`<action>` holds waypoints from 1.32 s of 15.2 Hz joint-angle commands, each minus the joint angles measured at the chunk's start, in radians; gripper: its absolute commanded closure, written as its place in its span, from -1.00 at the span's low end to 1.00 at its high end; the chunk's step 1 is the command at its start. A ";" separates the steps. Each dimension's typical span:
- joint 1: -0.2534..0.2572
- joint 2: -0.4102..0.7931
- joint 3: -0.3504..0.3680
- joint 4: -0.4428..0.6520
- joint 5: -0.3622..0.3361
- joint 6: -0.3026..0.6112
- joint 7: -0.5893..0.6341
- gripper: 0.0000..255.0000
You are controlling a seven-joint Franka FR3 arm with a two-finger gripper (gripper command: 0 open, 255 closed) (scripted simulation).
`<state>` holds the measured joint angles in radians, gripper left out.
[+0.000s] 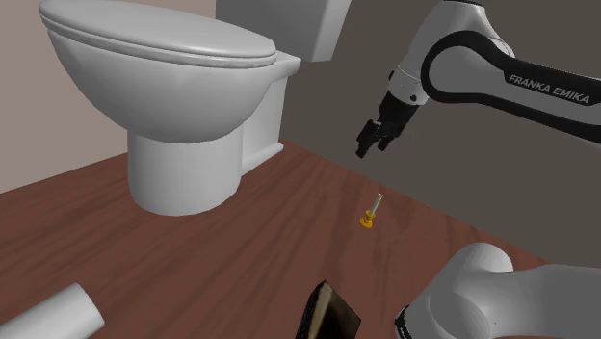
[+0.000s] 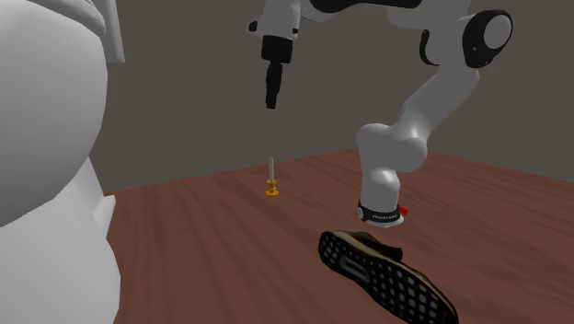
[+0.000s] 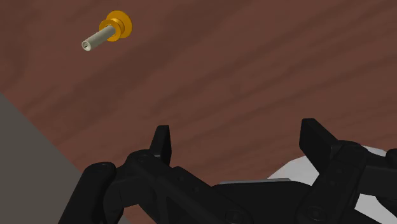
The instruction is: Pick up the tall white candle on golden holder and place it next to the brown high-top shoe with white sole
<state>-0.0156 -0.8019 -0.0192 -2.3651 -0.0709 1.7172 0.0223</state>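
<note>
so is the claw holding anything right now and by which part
Nothing is held. The claw hangs open in the air with nothing in it; the candle stands apart on the floor.

Diffuse light is falling from above; the floor (image 1: 289,217) under the pincer (image 1: 372,149) is rendering evenly dim, softly shaded.
</note>
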 commanded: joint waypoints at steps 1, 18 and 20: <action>0.000 0.000 0.000 0.000 0.000 0.000 0.000 -1.00; -0.169 -0.039 -0.371 -0.409 -0.198 0.495 -0.262 -1.00; -0.187 -0.002 -0.428 -0.431 -0.220 0.568 -0.300 -1.00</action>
<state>-0.1931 -0.8287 -0.4128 -2.7900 -0.2776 2.2433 -0.2527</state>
